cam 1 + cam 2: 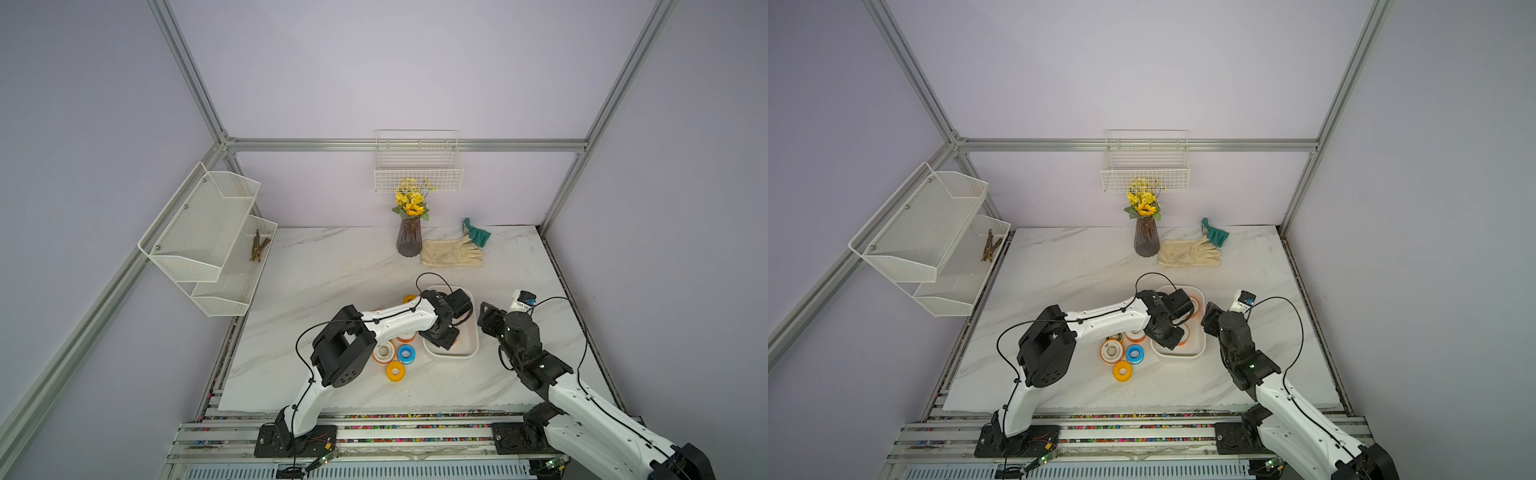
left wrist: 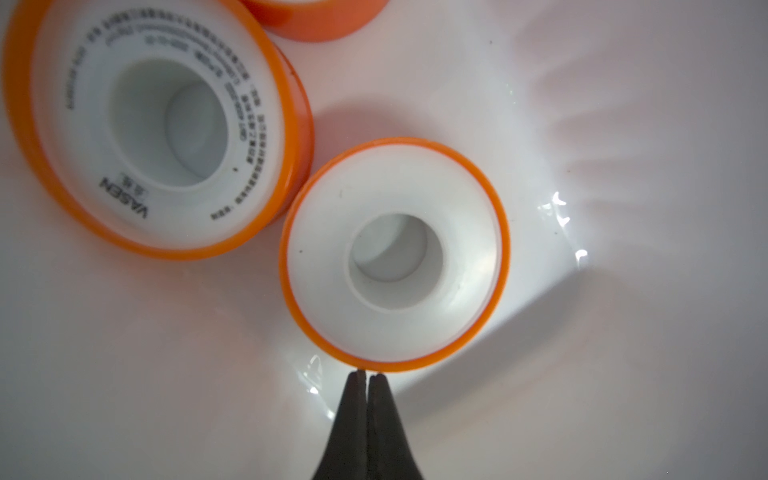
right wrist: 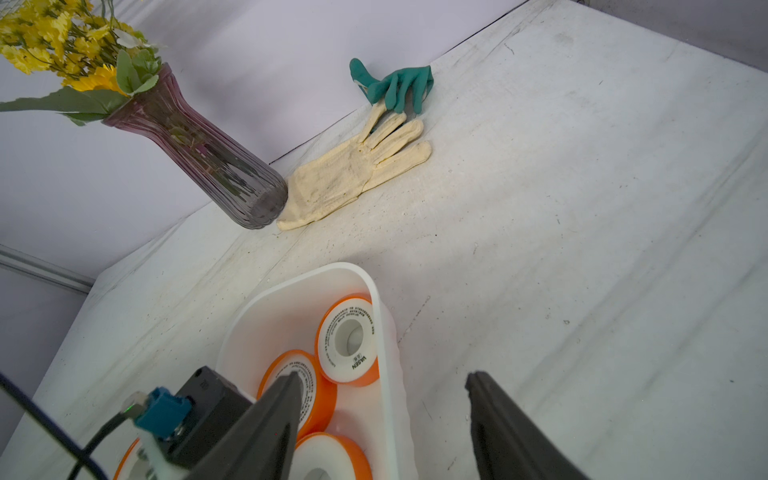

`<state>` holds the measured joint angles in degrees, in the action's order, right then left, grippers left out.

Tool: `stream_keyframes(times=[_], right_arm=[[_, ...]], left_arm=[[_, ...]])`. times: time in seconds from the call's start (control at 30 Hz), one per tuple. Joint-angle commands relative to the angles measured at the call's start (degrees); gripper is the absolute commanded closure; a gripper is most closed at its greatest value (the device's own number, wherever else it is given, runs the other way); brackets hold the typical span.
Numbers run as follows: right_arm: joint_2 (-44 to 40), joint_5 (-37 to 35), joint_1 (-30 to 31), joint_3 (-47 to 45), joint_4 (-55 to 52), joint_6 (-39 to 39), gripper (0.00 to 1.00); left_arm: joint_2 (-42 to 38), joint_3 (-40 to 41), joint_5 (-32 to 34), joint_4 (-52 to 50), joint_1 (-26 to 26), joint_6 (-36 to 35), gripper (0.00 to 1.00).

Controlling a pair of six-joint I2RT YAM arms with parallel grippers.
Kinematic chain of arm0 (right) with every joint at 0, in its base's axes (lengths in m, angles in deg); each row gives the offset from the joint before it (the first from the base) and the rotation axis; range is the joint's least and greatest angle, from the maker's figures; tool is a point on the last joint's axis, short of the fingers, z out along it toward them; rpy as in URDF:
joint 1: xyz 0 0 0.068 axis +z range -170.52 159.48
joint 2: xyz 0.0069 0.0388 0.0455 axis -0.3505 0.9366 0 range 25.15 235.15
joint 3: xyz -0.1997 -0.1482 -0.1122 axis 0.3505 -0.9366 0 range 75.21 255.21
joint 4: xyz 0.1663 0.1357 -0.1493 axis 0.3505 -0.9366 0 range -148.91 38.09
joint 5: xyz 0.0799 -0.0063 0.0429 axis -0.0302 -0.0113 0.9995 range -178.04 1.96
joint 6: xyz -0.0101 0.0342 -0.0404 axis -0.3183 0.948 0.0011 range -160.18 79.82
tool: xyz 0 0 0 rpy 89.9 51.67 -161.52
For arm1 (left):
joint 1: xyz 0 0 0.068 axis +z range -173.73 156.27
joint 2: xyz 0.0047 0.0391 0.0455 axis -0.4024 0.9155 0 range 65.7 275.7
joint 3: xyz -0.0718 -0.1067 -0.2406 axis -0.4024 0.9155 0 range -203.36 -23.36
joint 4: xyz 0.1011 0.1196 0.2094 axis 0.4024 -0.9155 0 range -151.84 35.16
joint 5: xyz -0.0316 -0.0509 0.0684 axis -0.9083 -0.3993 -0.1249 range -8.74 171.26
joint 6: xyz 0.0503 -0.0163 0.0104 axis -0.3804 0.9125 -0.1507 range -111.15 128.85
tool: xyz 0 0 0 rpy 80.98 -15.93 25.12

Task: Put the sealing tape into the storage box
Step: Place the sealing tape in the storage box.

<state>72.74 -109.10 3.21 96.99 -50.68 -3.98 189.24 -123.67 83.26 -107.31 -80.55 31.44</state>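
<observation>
Nearest, a yellow spool (image 1: 395, 370) and a blue spool (image 1: 404, 354) lie on the table (image 1: 332, 282), left of the storage box (image 1: 453, 354). Inside the box, the left gripper (image 2: 367, 376) is pinched closed and empty, its tips at an orange spool (image 2: 320, 266). The right gripper (image 3: 384, 376) hovers just right of the box, jaws apart and holding nothing. A cream glove (image 1: 451, 253) lies far back.

I am holding my left arm (image 1: 1113, 318) over the storage box (image 1: 1203, 332). Orange sealing tape (image 1: 1195, 306) is lying inside. A yellow spool (image 1: 1121, 371) and a blue spool (image 1: 1134, 353) are sitting just beside it.
</observation>
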Motion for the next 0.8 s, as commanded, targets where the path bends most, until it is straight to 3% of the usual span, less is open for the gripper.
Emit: stream_keyframes(times=[0.0, 0.27, 0.6, 0.77], right_arm=[[0.29, 0.49, -0.35, 0.05, -0.18, -0.05, 0.31], [0.57, 0.58, -0.35, 0.19, -0.18, -0.08, 0.31], [0.49, 0.91, -0.35, 0.19, -0.10, -0.22, 0.31], [0.71, 1.02, -0.35, 0.28, -0.18, -0.17, 0.31]], left_arm=[[0.83, -2.68, -0.51, -0.53, -0.19, -1.54, 1.00], [-1.28, -4.54, 1.41, -0.35, -0.15, -1.48, 1.00], [-5.02, 1.02, 2.57, -1.15, -0.17, -0.79, 1.00], [-3.22, 1.01, 1.63, -1.23, -0.16, -0.84, 1.00]])
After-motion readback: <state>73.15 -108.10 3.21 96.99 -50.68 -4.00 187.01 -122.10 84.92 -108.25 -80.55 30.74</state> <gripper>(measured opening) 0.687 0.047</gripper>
